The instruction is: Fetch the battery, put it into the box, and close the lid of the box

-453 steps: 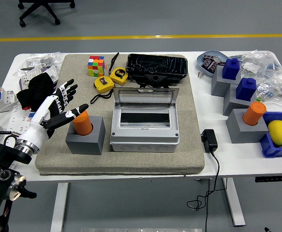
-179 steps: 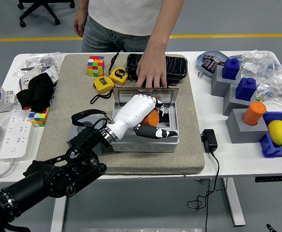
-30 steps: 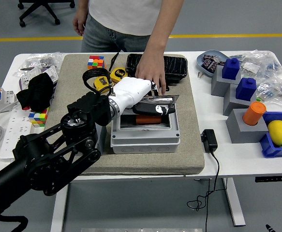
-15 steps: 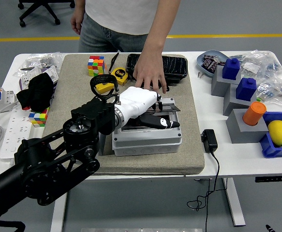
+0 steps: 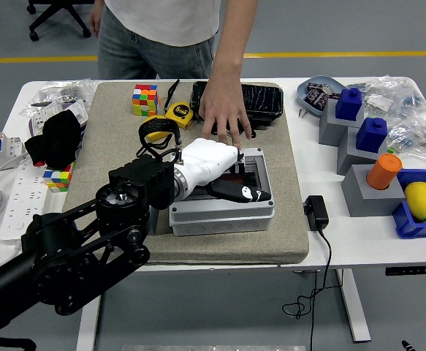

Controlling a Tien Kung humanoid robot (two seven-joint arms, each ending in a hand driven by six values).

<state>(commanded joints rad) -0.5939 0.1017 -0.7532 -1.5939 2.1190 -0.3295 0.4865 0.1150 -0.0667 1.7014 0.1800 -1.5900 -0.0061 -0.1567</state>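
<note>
Now the left hand (image 5: 223, 174) lies palm-down on the lid (image 5: 253, 168) of the grey box (image 5: 223, 208), its white back turned up and its black-tipped fingers (image 5: 243, 194) stretched flat toward the box's right front corner, gripping nothing. The black left arm (image 5: 88, 241) rises from the lower left corner and bends over the grey mat (image 5: 286, 227) on the white worktop (image 5: 322, 241). The lid appears lowered flat on the box, and the battery shows dimly through its window. A person at the far side rests one hand (image 5: 226, 117) with spread fingers just behind the box, at the near edge of a black case (image 5: 260, 99). The right arm is out of view.
</note>
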